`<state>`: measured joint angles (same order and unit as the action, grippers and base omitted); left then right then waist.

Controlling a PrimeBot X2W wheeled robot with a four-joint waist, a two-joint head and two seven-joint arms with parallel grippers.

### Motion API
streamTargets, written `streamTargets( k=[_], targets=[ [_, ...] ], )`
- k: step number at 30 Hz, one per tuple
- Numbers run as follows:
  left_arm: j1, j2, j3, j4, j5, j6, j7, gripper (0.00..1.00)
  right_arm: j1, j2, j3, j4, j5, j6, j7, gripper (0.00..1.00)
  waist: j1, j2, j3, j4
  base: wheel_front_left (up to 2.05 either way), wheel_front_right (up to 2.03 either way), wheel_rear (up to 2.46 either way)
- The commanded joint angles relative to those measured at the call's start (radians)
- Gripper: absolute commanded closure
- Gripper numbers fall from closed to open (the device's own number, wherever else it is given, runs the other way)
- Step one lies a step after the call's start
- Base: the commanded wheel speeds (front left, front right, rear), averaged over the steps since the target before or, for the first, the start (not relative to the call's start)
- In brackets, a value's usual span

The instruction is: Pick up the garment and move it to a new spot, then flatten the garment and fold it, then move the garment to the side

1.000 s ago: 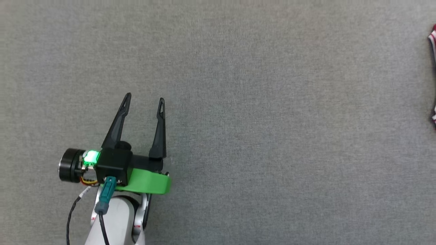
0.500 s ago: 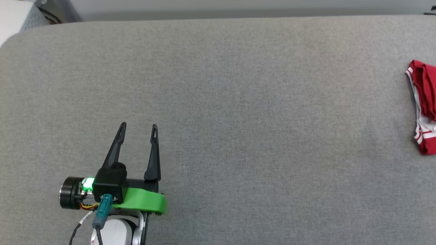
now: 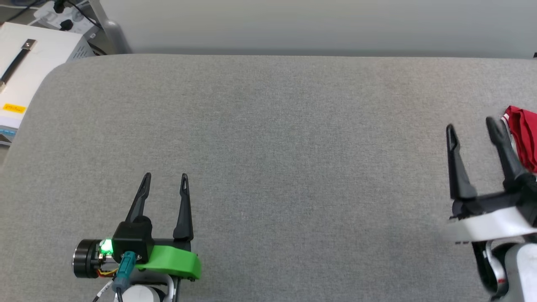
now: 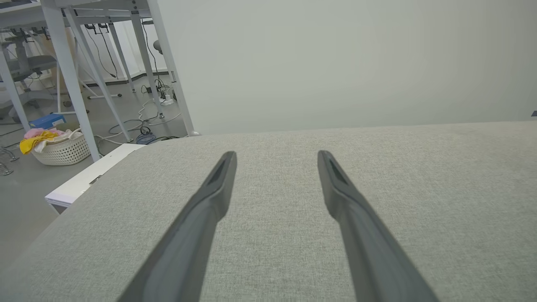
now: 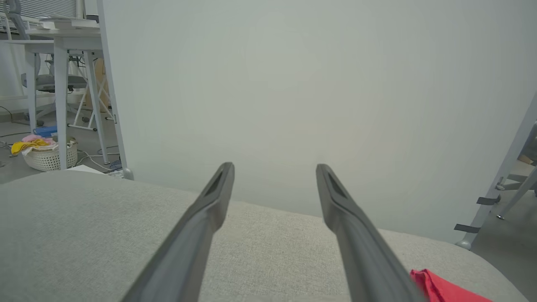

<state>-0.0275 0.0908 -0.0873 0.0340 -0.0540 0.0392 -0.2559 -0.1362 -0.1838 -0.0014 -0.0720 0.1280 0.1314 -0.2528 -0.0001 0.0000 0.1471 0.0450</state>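
— Looking over the grey counter (image 3: 293, 142), what's lying about?

— The garment (image 3: 523, 134) is folded up red at the far right edge of the head view, with a strip of white striped trim, and the frame cuts part of it off. Past the counter's upper left corner sits a white box (image 3: 25, 63) with a yellow label. In the left wrist view a white basket (image 4: 63, 152) of yellow and pink cloth stands on the floor at the left, among white table legs (image 4: 75, 84).

— What's between the claws and the garment?

— Bare counter. The right claw (image 3: 470, 125) is at the right of the frame, its outer finger just beside the red cloth. They don't touch. The left claw (image 3: 165, 176) is at the lower left, well apart from it.

— And the fingers?

— Both claws are spread wide and empty.
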Motion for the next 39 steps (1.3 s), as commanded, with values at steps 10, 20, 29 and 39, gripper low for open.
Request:
streamTargets(
  k=[10, 20, 29, 39],
  targets=[
    [0.052, -0.012, 0.008, 0.023, -0.004, -0.019, -0.006, 0.0, 0.173, 0.07, -0.041, -0.007, 0.013, -0.001, -0.009, 0.0, 0.0001, 0.0, -0.058, 0.014, 0.0, 0.0, 0.0],
    [0.079, -0.018, 0.012, 0.031, -0.003, -0.03, -0.006, 0.0, 0.25, 0.092, -0.04, -0.005, 0.025, -0.001, -0.009, 0.0, 0.0001, 0.0, -0.081, 0.011, 0.0, 0.0, 0.0],
    [0.067, -0.017, 0.008, 0.031, 0.001, -0.031, 0.004, 1.0, 0.243, 0.093, -0.033, -0.001, 0.022, 0.0, -0.002, 1.0, 0.0001, 0.0, -0.082, 0.01, 0.0, 0.0, 0.0],
    [0.063, -0.02, 0.017, 0.024, 0.007, -0.032, 0.031, 1.0, 0.231, 0.097, -0.029, 0.007, 0.006, 0.0, 0.027, 1.0, 0.0001, 0.0, -0.089, 0.004, 0.0, 0.0, 0.0]
  ],
)
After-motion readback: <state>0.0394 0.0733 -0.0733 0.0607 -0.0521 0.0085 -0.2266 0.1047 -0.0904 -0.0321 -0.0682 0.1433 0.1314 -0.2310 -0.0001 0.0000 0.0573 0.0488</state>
